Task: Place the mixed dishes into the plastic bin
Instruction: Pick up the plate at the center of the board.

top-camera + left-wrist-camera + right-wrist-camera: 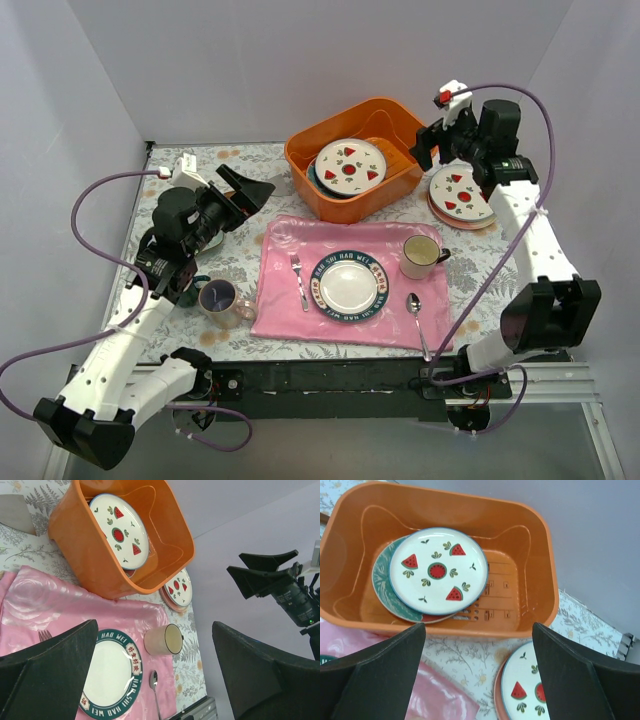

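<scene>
The orange plastic bin (395, 120) stands at the back middle. Inside it a white plate with red fruit marks (438, 570) lies on a teal floral plate (382, 587). Right of the bin, another fruit-marked plate (460, 190) rests on a pinkish plate (497, 695). My right gripper (479, 627) hovers open and empty above the gap between the bin's right end and that stack. My left gripper (252, 200) hangs open and empty left of the bin. A lavender-lined mug (220, 298) sits near the left arm, with a dark green mug (195, 284) partly hidden beside it.
A pink cloth (285, 310) carries a white plate with a dark lettered rim (348, 285), a fork (298, 280), a spoon (416, 312) and a cream mug (422, 256). The tabletop has a floral cover (470, 265); white walls close in on three sides.
</scene>
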You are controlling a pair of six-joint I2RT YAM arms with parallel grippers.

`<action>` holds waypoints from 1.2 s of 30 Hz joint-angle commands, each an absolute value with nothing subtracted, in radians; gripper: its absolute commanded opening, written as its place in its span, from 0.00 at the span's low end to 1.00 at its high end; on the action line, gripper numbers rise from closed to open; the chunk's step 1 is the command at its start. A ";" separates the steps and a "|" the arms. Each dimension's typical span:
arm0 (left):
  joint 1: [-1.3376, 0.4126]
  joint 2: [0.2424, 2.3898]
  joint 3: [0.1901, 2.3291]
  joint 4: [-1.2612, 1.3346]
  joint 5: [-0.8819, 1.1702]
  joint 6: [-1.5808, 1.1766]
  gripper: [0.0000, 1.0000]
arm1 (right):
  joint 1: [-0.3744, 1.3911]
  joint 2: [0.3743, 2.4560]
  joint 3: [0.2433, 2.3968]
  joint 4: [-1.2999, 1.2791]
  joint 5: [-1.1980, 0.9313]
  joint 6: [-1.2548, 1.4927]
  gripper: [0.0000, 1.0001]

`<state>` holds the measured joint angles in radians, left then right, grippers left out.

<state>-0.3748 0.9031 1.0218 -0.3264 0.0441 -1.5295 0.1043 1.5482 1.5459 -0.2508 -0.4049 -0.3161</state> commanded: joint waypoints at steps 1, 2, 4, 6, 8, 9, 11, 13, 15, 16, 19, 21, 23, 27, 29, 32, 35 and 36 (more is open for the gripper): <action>-0.368 0.910 1.020 -0.311 0.081 -1.516 0.98 | 0.078 1.418 1.447 -0.242 -0.400 -0.370 0.95; -0.368 0.910 1.019 -0.311 0.081 -1.519 0.98 | 0.072 1.382 1.427 -0.244 -0.397 -0.374 0.96; -0.370 0.905 1.011 -0.310 0.089 -1.523 0.98 | 0.055 1.347 1.367 -0.250 -0.393 -0.379 0.97; -0.370 0.905 1.008 -0.308 0.094 -1.528 0.98 | 0.035 1.304 1.310 -0.253 -0.385 -0.380 0.99; -0.368 0.904 1.003 -0.307 0.104 -1.531 0.98 | 0.020 1.264 1.275 -0.256 -0.385 -0.377 0.99; -0.370 0.902 1.002 -0.308 0.106 -1.534 0.98 | 0.011 1.253 1.261 -0.259 -0.385 -0.376 0.98; -0.368 0.896 0.996 -0.310 0.109 -1.537 0.98 | -0.023 1.224 1.221 -0.267 -0.391 -0.376 0.99; -0.368 0.891 0.993 -0.310 0.110 -1.539 0.98 | -0.047 1.207 1.189 -0.273 -0.393 -0.376 0.99; -0.370 0.882 0.985 -0.310 0.110 -1.542 0.98 | -0.070 1.187 1.171 -0.278 -0.391 -0.379 0.99; -0.370 0.881 0.983 -0.310 0.112 -1.542 0.98 | -0.077 1.183 1.163 -0.284 -0.391 -0.382 0.99; -0.368 0.873 0.977 -0.313 0.113 -1.543 0.98 | -0.097 1.163 1.131 -0.299 -0.385 -0.403 0.99; -0.368 0.867 0.973 -0.313 0.112 -1.545 0.98 | -0.106 1.155 1.114 -0.319 -0.374 -0.420 0.99; -0.368 0.867 0.971 -0.313 0.112 -1.543 0.98 | -0.110 1.154 1.101 -0.334 -0.354 -0.448 0.99; -0.368 0.867 0.969 -0.313 0.110 -1.537 0.98 | -0.121 1.160 1.085 -0.362 -0.328 -0.491 0.98; -0.370 0.868 0.968 -0.311 0.109 -1.532 0.98 | -0.124 1.164 1.074 -0.367 -0.310 -0.506 0.99; -0.368 0.867 0.968 -0.314 0.109 -1.523 0.98 | -0.126 1.170 1.048 -0.371 -0.279 -0.552 0.99; -0.368 0.870 0.968 -0.316 0.103 -1.519 0.98 | -0.127 1.187 1.035 -0.383 -0.246 -0.600 0.99; -0.368 0.868 0.968 -0.316 0.103 -1.516 0.98 | -0.129 1.192 1.034 -0.385 -0.238 -0.621 0.99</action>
